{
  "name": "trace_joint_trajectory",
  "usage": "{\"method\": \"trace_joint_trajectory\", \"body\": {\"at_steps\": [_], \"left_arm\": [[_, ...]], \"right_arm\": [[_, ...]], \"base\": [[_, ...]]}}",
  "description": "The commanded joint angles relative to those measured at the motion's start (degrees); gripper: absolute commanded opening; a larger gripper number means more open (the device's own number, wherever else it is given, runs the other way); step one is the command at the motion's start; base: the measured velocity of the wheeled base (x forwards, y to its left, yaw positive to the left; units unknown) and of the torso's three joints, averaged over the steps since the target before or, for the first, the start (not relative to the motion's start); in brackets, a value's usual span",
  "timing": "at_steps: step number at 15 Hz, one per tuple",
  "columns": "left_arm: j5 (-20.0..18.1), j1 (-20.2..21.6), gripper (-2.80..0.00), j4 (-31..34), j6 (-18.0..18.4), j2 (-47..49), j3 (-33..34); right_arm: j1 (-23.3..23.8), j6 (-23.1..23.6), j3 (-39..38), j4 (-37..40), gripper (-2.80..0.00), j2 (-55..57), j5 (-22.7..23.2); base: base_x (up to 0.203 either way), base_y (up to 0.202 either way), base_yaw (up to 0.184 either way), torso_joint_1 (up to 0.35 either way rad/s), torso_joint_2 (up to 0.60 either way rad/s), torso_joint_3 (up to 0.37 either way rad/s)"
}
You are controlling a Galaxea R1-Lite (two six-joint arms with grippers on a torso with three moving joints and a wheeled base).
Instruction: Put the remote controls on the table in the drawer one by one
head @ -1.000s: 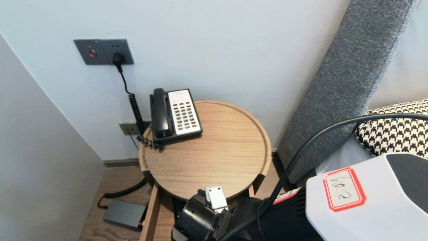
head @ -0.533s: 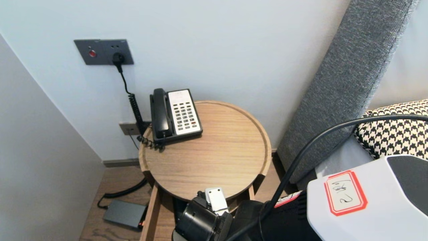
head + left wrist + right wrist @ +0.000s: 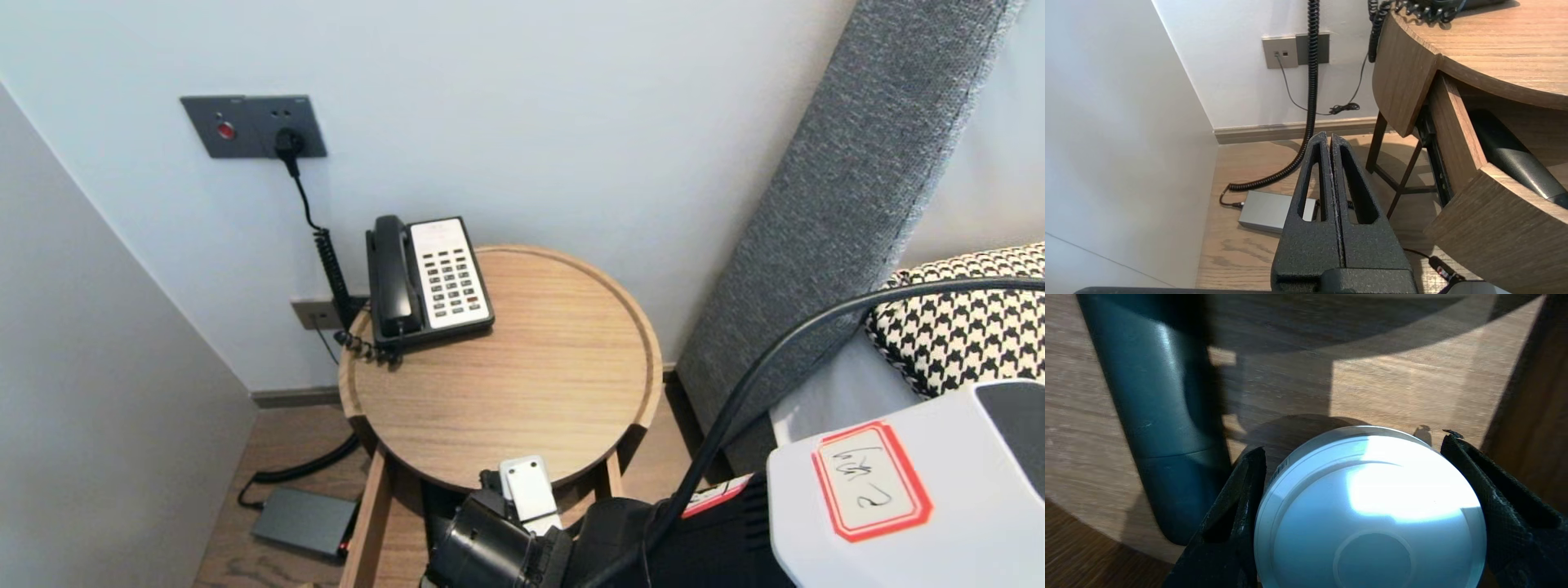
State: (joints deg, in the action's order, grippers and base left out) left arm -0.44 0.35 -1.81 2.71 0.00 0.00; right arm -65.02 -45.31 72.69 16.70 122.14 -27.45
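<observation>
Far out at two o'clock: grey padded headboard [image 3: 841, 204], slanting up along the wall. At centre: round wooden table [image 3: 531, 392] with a raised rim. Under its six o'clock edge: drawer [image 3: 369, 523], pulled open toward the robot. At ten o'clock on the tabletop: black-and-white telephone [image 3: 429, 282], handset in its cradle, coiled cord hanging off the rim at nine o'clock. On the floor at seven o'clock from the table: flat grey box [image 3: 302, 523], cable plugged into it. Inside the drawer: dark tube [image 3: 1163, 408], lying flat on the wooden bottom, just beside the white round tin [image 3: 1372, 506]. Tin likewise on the drawer bottom, flat top facing up, below the tabletop's six o'clock edge. Right gripper [image 3: 1353, 443] reached down into the drawer, spread wide and grasping the tin, one finger against each side of its rim. Left gripper [image 3: 1329, 136] parked low beside the table at about eight o'clock, above the floor near the grey box, clenched with both fingers pressed together on nothing.
</observation>
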Motion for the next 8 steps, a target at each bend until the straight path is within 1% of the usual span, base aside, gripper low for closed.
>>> {"method": "trace_joint_trajectory", "body": {"at_steps": [1, 4, 8], "left_arm": [[0.0, 0.1, -2.80, 0.0, 0.0, -0.1, 0.7], [0.0, 0.0, -2.80, 0.0, 0.0, -0.1, 0.7], [0.0, 0.0, -2.80, 0.0, 0.0, -0.1, 0.7]], "right_arm": [[-0.2, -0.1, 0.0, 0.0, -2.80, -1.3, -0.2], [-0.3, 0.1, 0.0, 0.0, -2.80, -0.7, -0.2], [-0.3, 0.6, 0.4, -2.8, -2.80, 1.7, -0.1]], "base": [[0.000, 0.000, 0.000, 0.000, 0.00, 0.000], [0.000, 0.000, 0.000, 0.000, 0.00, 0.000], [0.000, 0.000, 0.000, 0.000, 0.00, 0.000]]}}
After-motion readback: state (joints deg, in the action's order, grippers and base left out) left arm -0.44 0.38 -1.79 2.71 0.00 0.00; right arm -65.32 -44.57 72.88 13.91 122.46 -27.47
